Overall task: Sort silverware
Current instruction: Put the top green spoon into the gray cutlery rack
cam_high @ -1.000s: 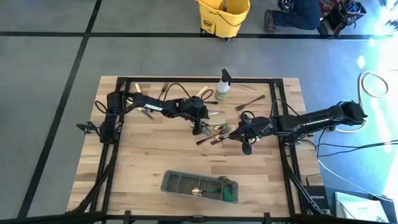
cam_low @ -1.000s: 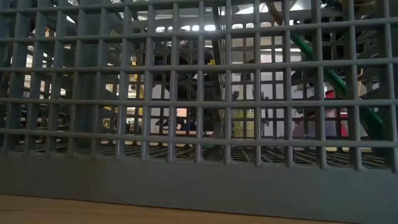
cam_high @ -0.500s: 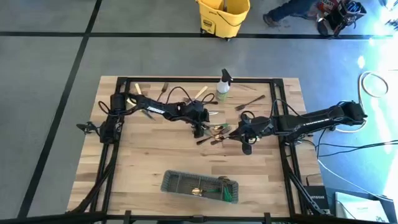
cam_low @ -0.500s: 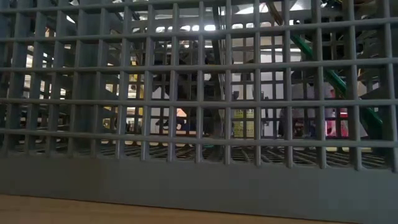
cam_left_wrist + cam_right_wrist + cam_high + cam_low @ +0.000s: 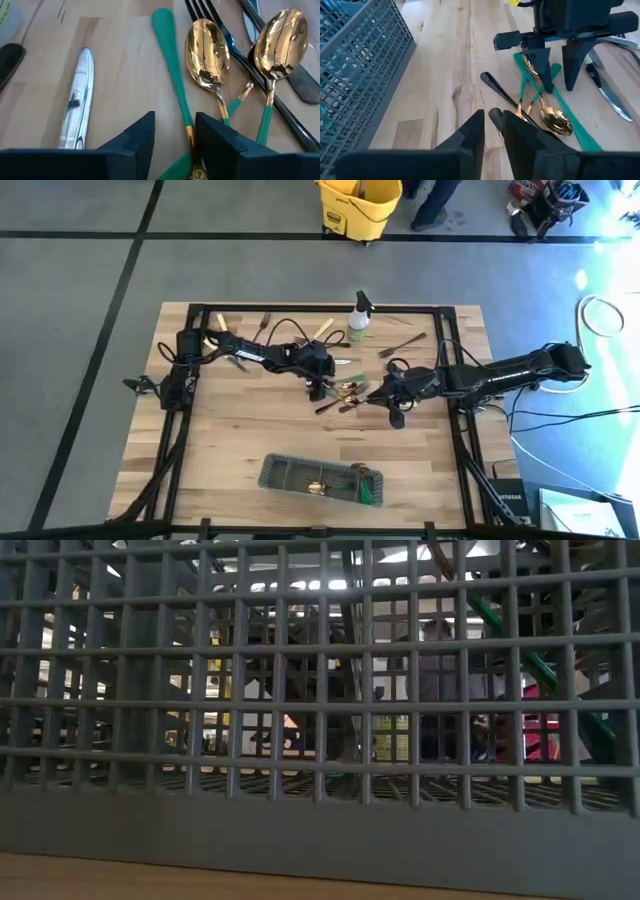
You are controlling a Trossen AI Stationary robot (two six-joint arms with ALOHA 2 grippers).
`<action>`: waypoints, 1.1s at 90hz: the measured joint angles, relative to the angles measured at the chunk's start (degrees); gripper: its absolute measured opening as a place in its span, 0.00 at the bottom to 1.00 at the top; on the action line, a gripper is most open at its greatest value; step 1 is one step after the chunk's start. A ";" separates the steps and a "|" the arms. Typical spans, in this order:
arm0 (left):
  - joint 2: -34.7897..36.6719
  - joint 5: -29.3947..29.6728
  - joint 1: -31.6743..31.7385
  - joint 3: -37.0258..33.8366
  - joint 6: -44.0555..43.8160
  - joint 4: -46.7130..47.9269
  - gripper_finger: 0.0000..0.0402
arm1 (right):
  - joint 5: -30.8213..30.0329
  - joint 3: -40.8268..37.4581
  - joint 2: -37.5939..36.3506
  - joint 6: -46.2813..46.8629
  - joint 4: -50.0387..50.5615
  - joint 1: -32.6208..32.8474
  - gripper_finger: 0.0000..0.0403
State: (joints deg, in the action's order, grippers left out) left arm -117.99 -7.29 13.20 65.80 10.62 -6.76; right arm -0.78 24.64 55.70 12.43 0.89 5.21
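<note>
The silverware pile (image 5: 345, 392) lies mid-table: gold spoons with green handles (image 5: 207, 47) and dark pieces (image 5: 497, 90). My left gripper (image 5: 174, 131) points down over the pile, open. Its fingers stand on either side of a green-handled piece (image 5: 176, 85), and I cannot tell whether they touch it. My right gripper (image 5: 493, 125) sits low at the pile's right side, its fingers close together on the rounded end of a dark handle (image 5: 494, 115). The grey mesh caddy (image 5: 322, 480) stands near the front edge. My right gripper has the rounded end of a dark handle (image 5: 494, 115) between its two fingers, coming in low from the table's right. The end pokes out past the fingertips. The fingers hide the rest of the piece, and whether it is lifted does not show.
A spray bottle (image 5: 358, 320) stands at the far edge. Loose pieces lie along the back: a dark fork (image 5: 402, 343), a knife (image 5: 77, 105) and others (image 5: 265, 322). The caddy's wall (image 5: 320, 740) fills the low view. A person (image 5: 435, 205) moves beyond the table.
My left arm has shifted slightly over the pile. The person beyond the far edge has walked toward the left.
</note>
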 joint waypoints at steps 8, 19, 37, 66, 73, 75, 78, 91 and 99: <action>-0.02 0.13 -0.22 -0.05 0.64 0.04 0.19 | 0.00 0.00 0.00 0.02 -0.15 0.00 0.13; -0.04 0.12 -0.32 -0.04 1.42 0.87 0.07 | 0.01 0.00 0.00 0.04 -0.51 0.00 0.13; -0.04 0.19 -0.49 -0.07 1.23 1.42 0.02 | 0.42 0.00 0.00 0.04 -0.66 0.00 0.13; 5.72 3.53 -1.23 -0.54 3.44 8.69 0.02 | -4.11 0.07 -0.09 2.65 -6.33 0.02 0.13; 8.48 5.50 -1.30 -0.44 4.75 10.11 0.01 | -4.65 0.28 -0.08 3.05 -9.68 0.01 0.13; 9.25 5.73 -1.30 -0.44 4.94 10.58 0.01 | -4.78 0.56 -0.06 3.09 -10.31 0.02 0.13; 10.13 5.83 -1.33 -0.42 5.22 11.32 0.01 | -5.19 1.18 0.02 3.08 -10.71 0.02 0.13; 13.52 6.41 -2.01 -0.42 7.05 13.86 0.01 | -10.81 5.42 0.28 2.74 -10.49 0.00 0.13; 15.52 6.55 -2.82 0.01 9.42 15.56 0.01 | -10.76 8.60 1.42 2.21 -8.12 0.00 0.13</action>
State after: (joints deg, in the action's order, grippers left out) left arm -102.48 -0.73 10.38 65.81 20.04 8.80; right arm -11.54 33.25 57.12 14.63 -7.23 5.21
